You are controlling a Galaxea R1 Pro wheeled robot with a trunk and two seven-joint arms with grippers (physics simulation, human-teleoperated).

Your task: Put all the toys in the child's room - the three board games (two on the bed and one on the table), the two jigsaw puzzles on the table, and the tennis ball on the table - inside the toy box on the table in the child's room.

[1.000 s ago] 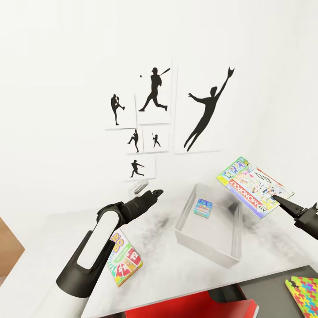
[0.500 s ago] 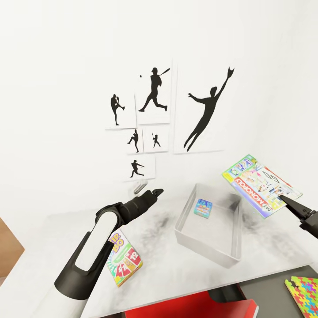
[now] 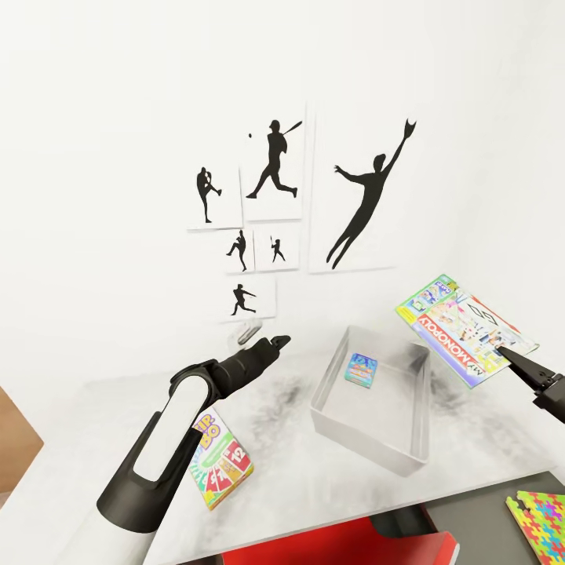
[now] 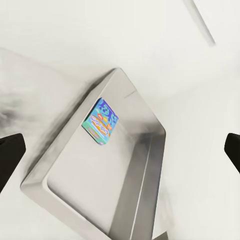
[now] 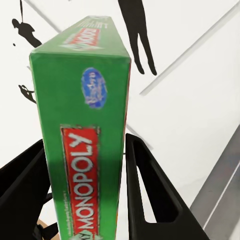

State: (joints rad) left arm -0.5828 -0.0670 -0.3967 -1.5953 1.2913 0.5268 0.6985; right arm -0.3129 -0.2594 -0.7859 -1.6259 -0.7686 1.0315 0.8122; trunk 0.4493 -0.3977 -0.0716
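Note:
The pale grey toy box (image 3: 328, 414) sits on the table (image 3: 314, 482), with the small blue board game (image 3: 361, 367) flat inside it. My right gripper (image 3: 508, 358) is shut on the edge of the MONOPOLY board game (image 3: 463, 329) and holds it tilted in the air, right of the toy box and above its rim. In the right wrist view the box (image 5: 85, 125) stands between both fingers (image 5: 150, 190). My left gripper (image 3: 276, 343) is open and hovers left of the toy box (image 4: 125, 205), looking down at the blue game (image 4: 101, 120). The SKIP-BO board game (image 3: 221, 459) lies on the table under my left forearm. The tennis ball is out of view.
A jigsaw puzzle (image 3: 543, 522) lies on a lower dark grey surface (image 3: 486, 534) at the bottom right. A red object (image 3: 353, 548) sits below the table's front edge. The white wall with baseball silhouette prints (image 3: 275, 165) stands close behind the table.
My right gripper has carried the MONOPOLY box a little to the right and up, then held still. The left arm has not moved.

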